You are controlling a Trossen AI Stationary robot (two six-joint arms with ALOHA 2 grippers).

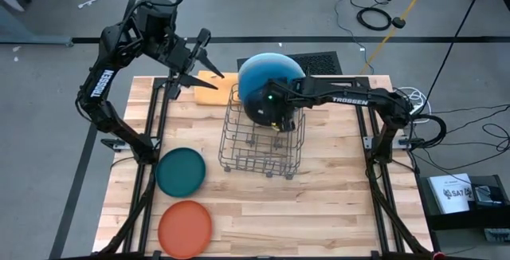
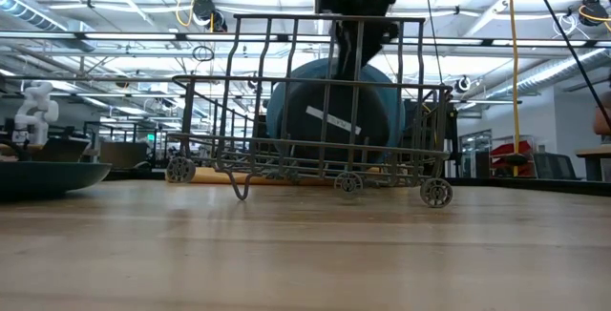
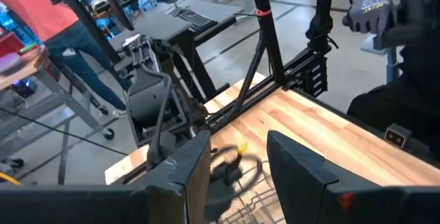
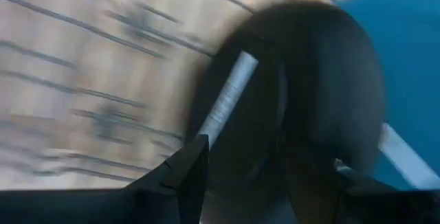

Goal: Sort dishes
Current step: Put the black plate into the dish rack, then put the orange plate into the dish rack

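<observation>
A medium blue plate [image 1: 267, 75] stands on edge in the far end of the metal wire rack [image 1: 263, 144]. A black plate [image 2: 334, 125] with a white label stands in the rack in front of it. My right gripper [image 1: 276, 120] hangs over the rack from above. In the right wrist view its fingers [image 4: 196, 176] are spread, with the black plate [image 4: 289, 80] ahead of them. A dark teal plate [image 1: 180, 171] and an orange plate [image 1: 185, 228] lie flat on the table at the near left. My left gripper [image 1: 194, 59] is open and empty above the table's far left. The other plates are out of view.
A folded orange-yellow cloth [image 1: 213, 92] lies at the table's far edge, left of the rack and under my left gripper. In the left wrist view a person in a red top [image 3: 48, 4] and a gloved hand [image 3: 371, 4] show beyond the table.
</observation>
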